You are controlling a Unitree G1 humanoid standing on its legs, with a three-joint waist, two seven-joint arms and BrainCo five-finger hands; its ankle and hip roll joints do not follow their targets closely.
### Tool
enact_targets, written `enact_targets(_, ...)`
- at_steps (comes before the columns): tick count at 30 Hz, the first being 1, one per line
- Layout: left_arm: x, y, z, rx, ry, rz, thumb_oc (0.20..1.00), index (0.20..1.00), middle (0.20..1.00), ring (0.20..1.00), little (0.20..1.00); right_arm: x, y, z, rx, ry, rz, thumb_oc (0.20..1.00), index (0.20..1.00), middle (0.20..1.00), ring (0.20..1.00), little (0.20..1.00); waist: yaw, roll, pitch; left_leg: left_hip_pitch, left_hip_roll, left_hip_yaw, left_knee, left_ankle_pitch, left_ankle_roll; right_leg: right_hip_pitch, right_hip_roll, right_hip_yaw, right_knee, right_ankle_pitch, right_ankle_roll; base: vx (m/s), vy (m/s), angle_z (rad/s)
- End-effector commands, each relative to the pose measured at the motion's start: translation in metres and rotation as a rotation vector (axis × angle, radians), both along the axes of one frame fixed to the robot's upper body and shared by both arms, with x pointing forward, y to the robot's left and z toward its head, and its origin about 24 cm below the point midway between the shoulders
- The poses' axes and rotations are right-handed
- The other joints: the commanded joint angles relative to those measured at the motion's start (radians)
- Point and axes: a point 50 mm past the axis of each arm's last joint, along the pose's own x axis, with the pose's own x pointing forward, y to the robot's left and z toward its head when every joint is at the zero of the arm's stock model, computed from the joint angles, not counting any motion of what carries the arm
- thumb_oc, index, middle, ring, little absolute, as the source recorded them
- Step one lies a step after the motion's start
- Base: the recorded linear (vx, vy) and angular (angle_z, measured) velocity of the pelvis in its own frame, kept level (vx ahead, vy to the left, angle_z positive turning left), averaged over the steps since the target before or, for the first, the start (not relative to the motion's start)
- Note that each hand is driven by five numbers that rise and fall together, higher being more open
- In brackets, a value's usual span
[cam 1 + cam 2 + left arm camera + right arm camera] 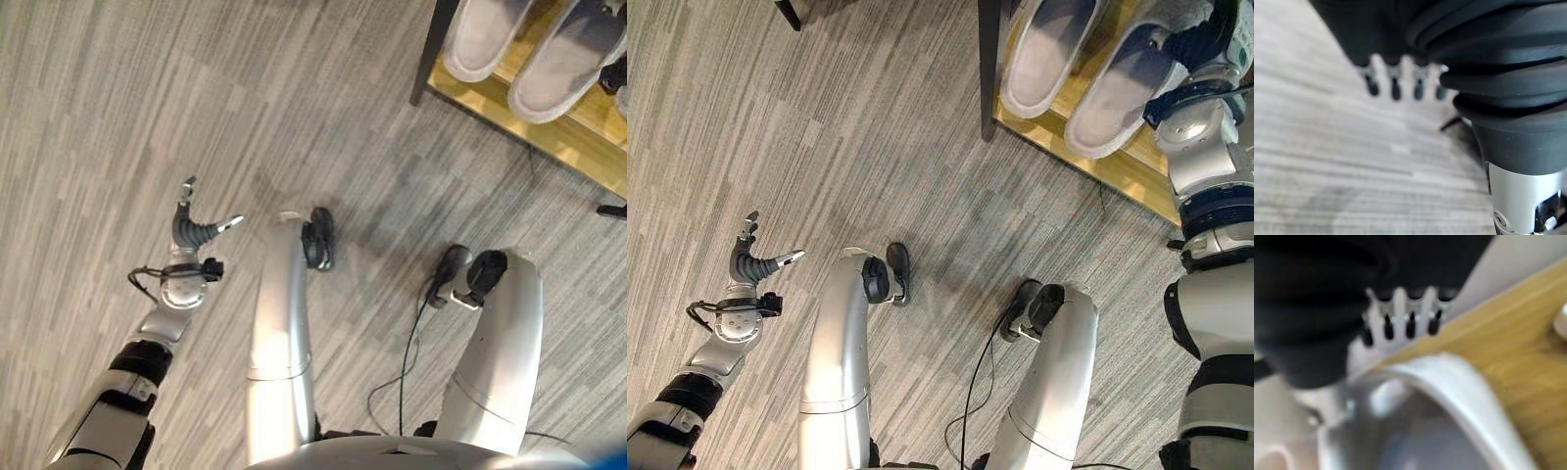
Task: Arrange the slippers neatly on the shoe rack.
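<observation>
Right hand sits at 2 o'clock over the two grey slippers on the wooden shoe rack, fingers straight, gripping nothing. Left hand hangs splayed at 9 o'clock. Slippers look soft and light, I'd pinch the heel rim.

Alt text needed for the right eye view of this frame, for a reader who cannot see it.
Two pale grey slippers lie side by side on a wooden shoe rack at upper right, with the robot's right hand at the outer slipper. The left hand hangs open, holding nothing, over grey striped carpet at lower left.
</observation>
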Motion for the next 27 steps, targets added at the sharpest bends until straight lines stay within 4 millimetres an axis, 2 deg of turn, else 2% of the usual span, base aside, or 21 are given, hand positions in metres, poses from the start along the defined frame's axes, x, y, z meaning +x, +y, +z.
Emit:
enact_targets(1,-0.008,0.022,0.008,-0.046,-0.063,0.066,1.000,1.000,1.000,1.000,1.000,-0.007,-0.012,0.014,0.051,-0.042,-0.024,1.000,1.000,1.000,1.000,1.000,0.019,-0.021,-0.023,0.071,0.006,-0.113,-0.068,-0.038,-0.060,0.079,-0.036,0.067,-0.038,0.049,0.049,-0.04,0.002,0.15)
enact_targets(2,-0.012,0.027,0.004,-0.014,-0.034,0.071,1.000,1.000,1.000,1.000,1.000,-0.007,-0.017,0.008,0.099,-0.041,-0.017,1.000,1.000,1.000,1.000,1.000,0.029,-0.015,-0.029,0.071,0.004,-0.112,-0.100,-0.026,-0.062,0.082,-0.041,0.058,-0.061,0.049,0.048,-0.04,0.021,0.15)
enact_targets(7,-0.013,0.031,-0.001,0.050,0.019,0.063,1.000,1.000,1.000,1.000,1.000,-0.005,-0.015,0.004,0.118,-0.031,0.021,1.000,1.000,1.000,1.000,1.000,0.031,-0.012,-0.037,0.071,-0.002,-0.116,-0.159,0.005,-0.067,0.095,-0.040,0.040,-0.117,0.072,0.052,-0.05,0.020,0.07)
enact_targets(9,-0.012,0.029,-0.004,0.088,0.040,0.047,1.000,1.000,1.000,1.000,1.000,-0.003,-0.012,-0.002,0.166,-0.052,0.060,1.000,1.000,1.000,1.000,1.000,0.031,-0.009,-0.047,0.071,-0.008,-0.115,-0.215,0.035,-0.069,0.109,-0.040,0.018,-0.173,0.091,0.058,-0.09,0.032,-0.01)
enact_targets(12,-0.014,0.027,-0.010,0.045,0.070,0.028,1.000,1.000,1.000,1.000,1.000,-0.004,-0.013,-0.012,0.216,-0.057,0.093,1.000,1.000,1.000,1.000,1.000,0.024,-0.007,-0.059,0.071,-0.011,-0.121,-0.263,0.063,-0.074,0.125,-0.038,-0.005,-0.221,0.106,0.060,-0.07,0.030,0.00)
enact_targets(19,-0.022,0.026,-0.021,-0.043,0.088,0.034,1.000,1.000,1.000,1.000,1.000,-0.016,-0.016,-0.062,0.367,-0.129,0.182,1.000,1.000,1.000,1.000,1.000,0.000,-0.013,-0.076,0.072,-0.015,-0.129,-0.307,0.087,-0.072,0.142,-0.022,-0.031,-0.273,0.123,0.064,-0.03,0.011,-0.01)
enact_targets(22,-0.024,0.023,-0.026,-0.038,0.108,0.025,1.000,1.000,1.000,1.000,1.000,-0.021,-0.017,-0.091,0.440,-0.126,0.205,1.000,1.000,1.000,1.000,1.000,-0.006,-0.011,-0.083,0.072,-0.014,-0.132,-0.314,0.087,-0.070,0.148,-0.019,-0.033,-0.283,0.129,0.068,-0.01,0.008,-0.05)
enact_targets(24,-0.024,0.022,-0.025,-0.019,0.113,0.011,1.000,1.000,1.000,1.000,1.000,-0.022,-0.019,-0.101,0.485,-0.128,0.206,1.000,1.000,1.000,1.000,1.000,-0.006,-0.009,-0.088,0.072,-0.013,-0.129,-0.322,0.088,-0.069,0.147,-0.017,-0.034,-0.295,0.131,0.070,-0.01,0.005,-0.02)
enact_targets(27,-0.025,0.023,-0.025,-0.027,0.105,0.027,1.000,1.000,1.000,1.000,1.000,-0.022,-0.008,-0.116,0.518,-0.127,0.228,1.000,1.000,1.000,1.000,1.000,-0.011,-0.002,-0.086,0.072,-0.014,-0.128,-0.334,0.093,-0.066,0.146,-0.016,-0.029,-0.313,0.138,0.073,-0.02,0.020,-0.02)
